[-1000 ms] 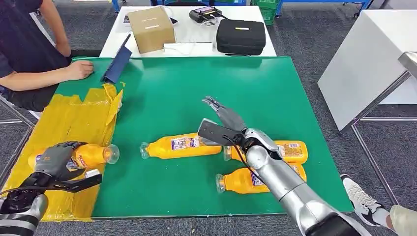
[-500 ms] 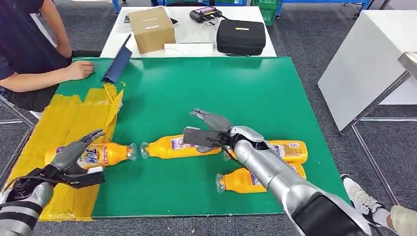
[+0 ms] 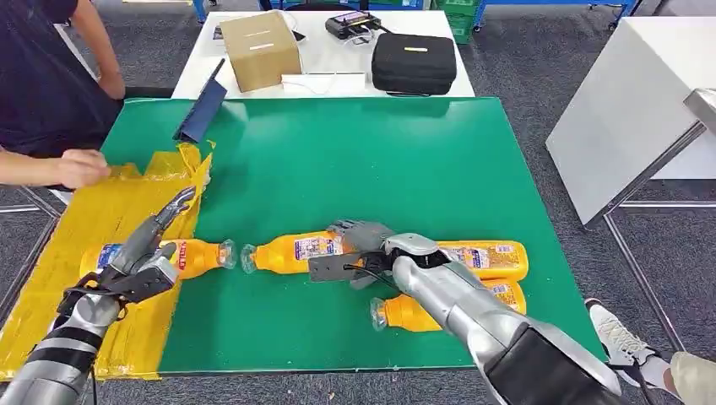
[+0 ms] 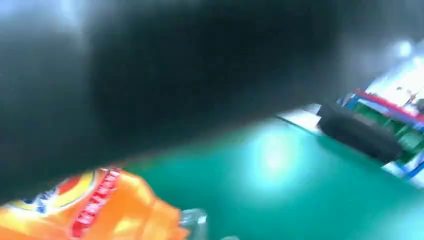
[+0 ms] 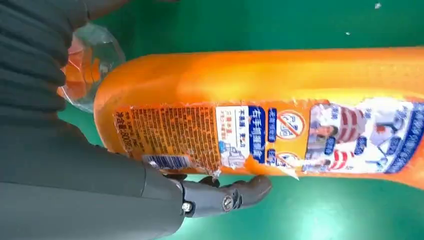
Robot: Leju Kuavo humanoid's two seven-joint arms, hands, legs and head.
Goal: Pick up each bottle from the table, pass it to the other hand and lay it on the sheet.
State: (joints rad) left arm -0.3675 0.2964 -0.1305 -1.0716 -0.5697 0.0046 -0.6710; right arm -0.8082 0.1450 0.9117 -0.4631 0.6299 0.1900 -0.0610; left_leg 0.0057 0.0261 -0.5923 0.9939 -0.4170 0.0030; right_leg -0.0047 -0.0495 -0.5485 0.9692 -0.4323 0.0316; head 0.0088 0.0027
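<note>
An orange bottle (image 3: 199, 256) lies on its side across the yellow sheet (image 3: 101, 211), its cap end over the green mat; it also shows blurred as the bottle (image 4: 100, 212). My left hand (image 3: 145, 250) hovers over it with fingers stretched out, holding nothing. My right hand (image 3: 359, 249) wraps the base end of the middle bottle (image 3: 291, 251), which lies on the mat. Its fingers curl over the far side and its thumb (image 5: 225, 197) runs along the near side of that bottle (image 5: 280, 115). Two more orange bottles (image 3: 490, 257) (image 3: 414, 314) lie by my right forearm.
A person's hand (image 3: 80, 167) rests at the sheet's far end. A dark blue folder (image 3: 201, 114) stands at the green table's (image 3: 355, 143) far left corner. Behind are a cardboard box (image 3: 260, 46) and a black case (image 3: 414, 61). A white table (image 3: 625, 110) stands on the right.
My left hand let go of its bottle, which now lies on the sheet's edge, and spread its fingers. My right hand dropped onto the middle bottle. The person's hand moved to the sheet.
</note>
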